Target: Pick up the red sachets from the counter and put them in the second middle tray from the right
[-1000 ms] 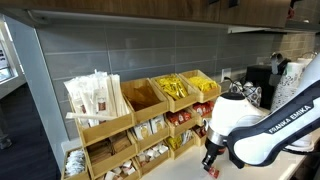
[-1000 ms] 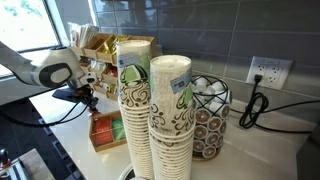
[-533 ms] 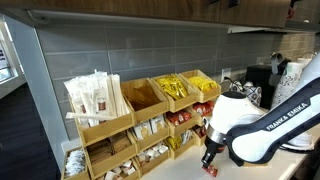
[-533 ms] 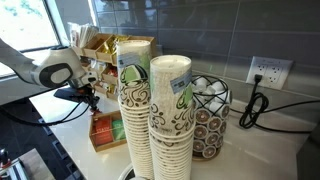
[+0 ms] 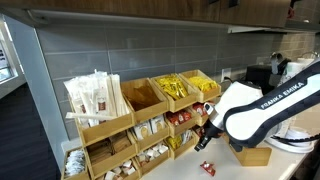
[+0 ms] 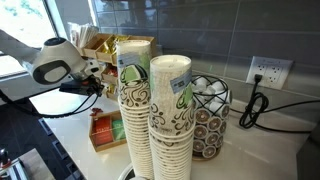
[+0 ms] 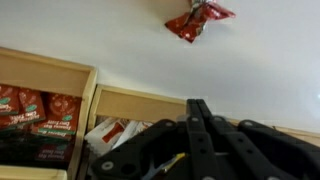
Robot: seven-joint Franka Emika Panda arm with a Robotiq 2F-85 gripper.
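A crumpled red sachet (image 7: pixel 198 18) lies on the pale counter (image 7: pixel 150 60); it also shows in an exterior view (image 5: pixel 207 167). My gripper (image 5: pixel 203 140) hangs above it, in front of the wooden rack (image 5: pixel 120 128). In the wrist view my gripper (image 7: pixel 197 103) has its fingers pressed together, and nothing shows between them. The wooden box of red-brown packets (image 5: pixel 180 117) is just left of the gripper; in the wrist view it (image 7: pixel 40 110) sits at the lower left. The gripper also shows in an exterior view (image 6: pixel 92 88).
The rack's top row holds straws (image 5: pixel 95 100) and yellow packets (image 5: pixel 175 88). Tall stacks of paper cups (image 6: pixel 150 110), a wire pod holder (image 6: pixel 207 115) and a wooden box of red packets (image 6: pixel 105 128) stand on the counter. A coffee machine (image 5: pixel 262 80) is at the right.
The gripper has risen from just above the counter by the red sachet and shifted slightly towards the rack. The red sachet stays on the counter.
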